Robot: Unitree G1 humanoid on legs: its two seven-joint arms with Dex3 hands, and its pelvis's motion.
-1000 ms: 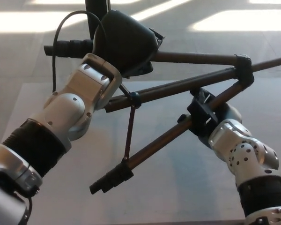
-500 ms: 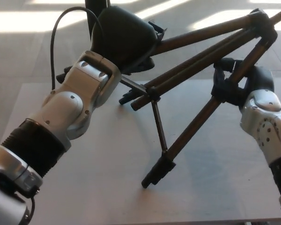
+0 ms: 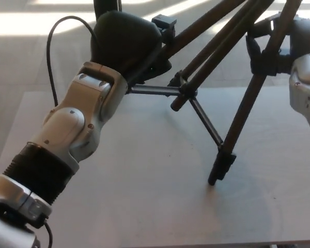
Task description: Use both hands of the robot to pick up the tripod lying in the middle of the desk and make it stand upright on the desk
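Gripping the tripod [image 3: 217, 62] with 2 hands: left hand [image 3: 126, 49] clenched on a leg at 11 o'clock, right hand [image 3: 276, 44] clamping another at 1 o'clock; 1 foot touches the counter [image 3: 119, 206], long axis tilted.

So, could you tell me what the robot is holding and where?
The tripod: left hand grips one leg, right hand grips another leg above its foot.

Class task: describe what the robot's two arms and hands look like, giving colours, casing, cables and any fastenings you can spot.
Both hands, left hand and right hand, are black. The forearms have silver-white rounded casings with small screws; the left shows a black ribbed sleeve and a thin black cable looping above its wrist.
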